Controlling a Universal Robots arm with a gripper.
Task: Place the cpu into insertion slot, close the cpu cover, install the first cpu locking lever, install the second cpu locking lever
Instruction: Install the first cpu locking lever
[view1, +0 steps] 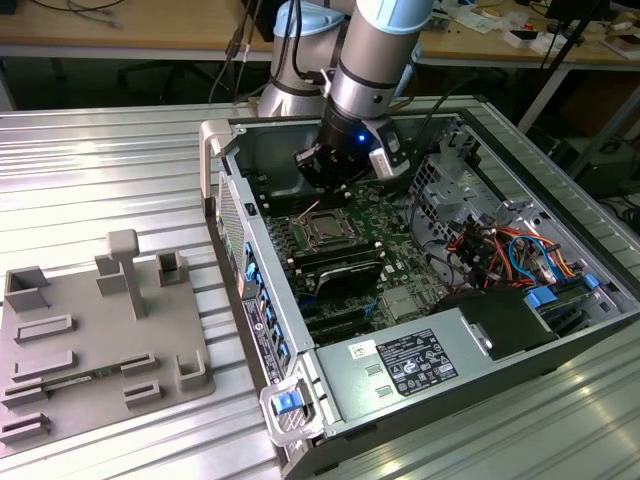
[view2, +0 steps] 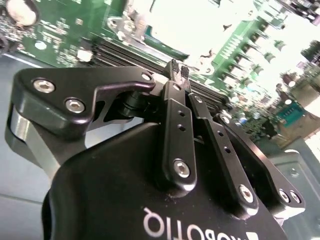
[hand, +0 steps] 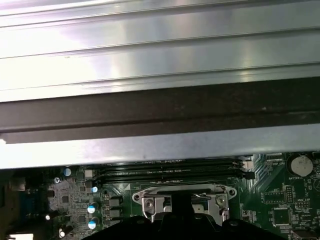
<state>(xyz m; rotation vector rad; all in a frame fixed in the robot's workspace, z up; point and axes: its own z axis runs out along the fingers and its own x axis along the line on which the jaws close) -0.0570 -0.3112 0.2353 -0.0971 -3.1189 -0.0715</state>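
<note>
In the exterior view the insertion slot (view1: 322, 233) sits on the green board inside the open computer case. The grey cpu (view1: 325, 231) lies flat in it, and the silver cpu cover (view1: 307, 238) frames the chip. A thin locking lever (view1: 311, 209) slants up at the slot's far edge. My gripper (view1: 322, 180) hangs just above and behind the slot, close to that lever. In the second wrist view the gripper (view2: 179, 70) is shut, its fingertips (view2: 175, 66) pressed together with nothing seen between them. The first wrist view shows the cover's silver edge (hand: 182, 196).
Black memory slots (view1: 335, 265) lie just in front of the socket. The case wall (view1: 235, 215) stands at the exterior view's left, and cables with a drive cage (view1: 500, 250) at its right. A grey fixture plate (view1: 90, 340) lies outside the case.
</note>
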